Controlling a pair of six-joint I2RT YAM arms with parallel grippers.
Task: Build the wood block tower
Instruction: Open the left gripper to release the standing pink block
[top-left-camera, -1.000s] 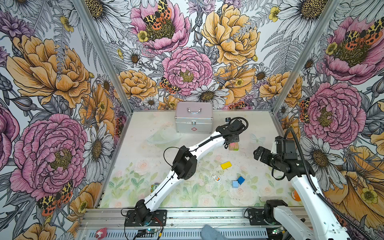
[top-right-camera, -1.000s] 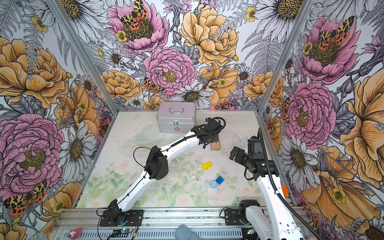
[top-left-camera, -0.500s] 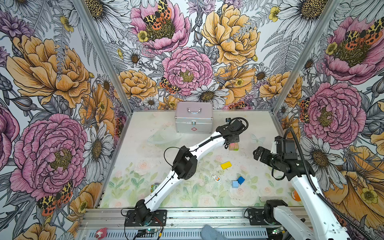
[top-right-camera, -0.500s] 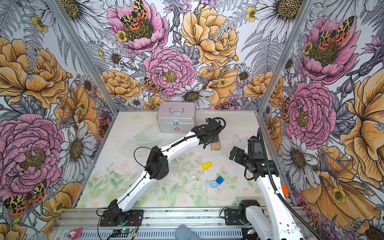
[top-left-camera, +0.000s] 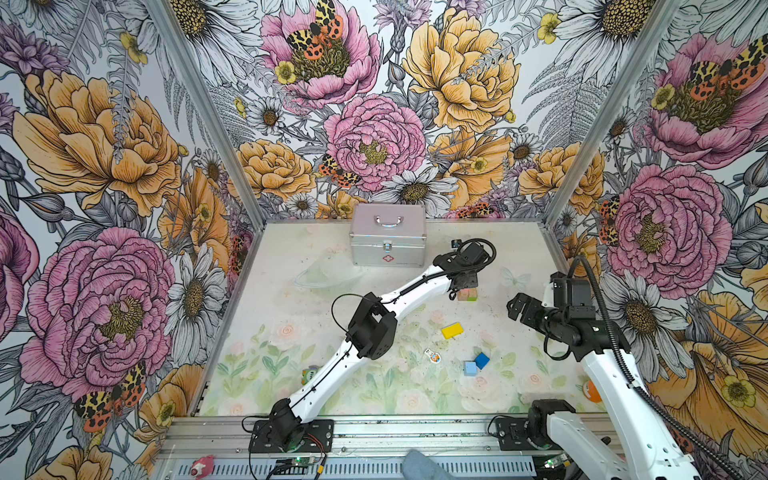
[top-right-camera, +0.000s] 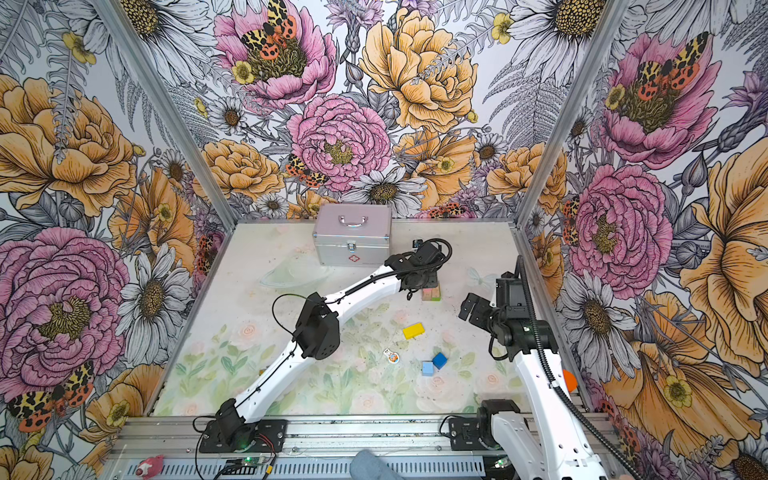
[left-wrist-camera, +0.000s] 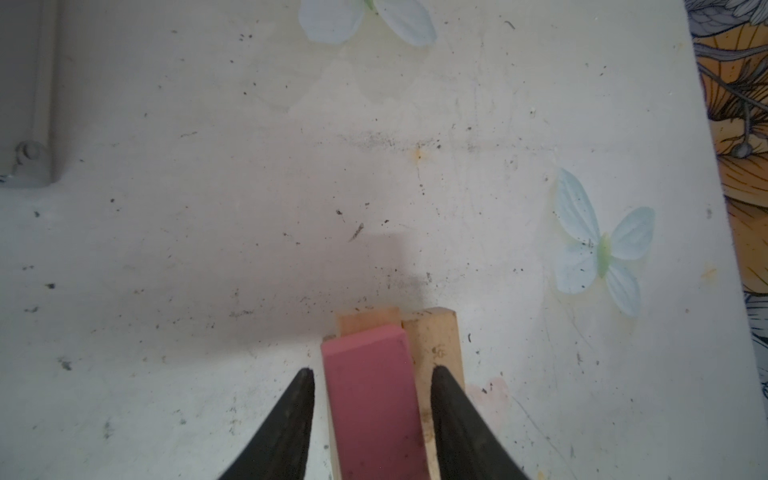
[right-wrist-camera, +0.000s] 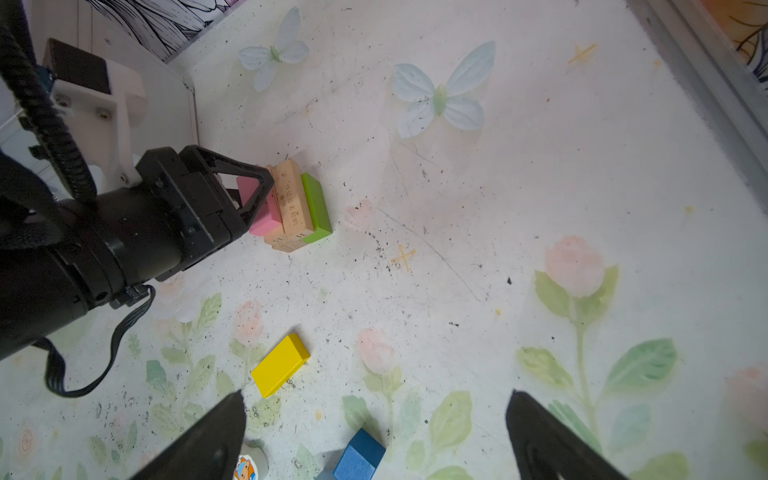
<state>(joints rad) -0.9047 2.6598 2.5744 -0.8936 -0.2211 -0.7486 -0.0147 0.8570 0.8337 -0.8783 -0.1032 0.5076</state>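
Left end effector (left-wrist-camera: 370, 370) straddles pink brick (left-wrist-camera: 374, 411) (grip unclear) on tower (right-wrist-camera: 293, 203); right one (right-wrist-camera: 376, 392) spread.

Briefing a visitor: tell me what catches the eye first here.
The left fingers straddle a pink block laid on tan blocks beside a green block, front-right of the silver case. The right fingers gape open, empty, right of a loose yellow block.

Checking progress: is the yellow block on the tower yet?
No, the yellow block lies alone, well apart from the tower.
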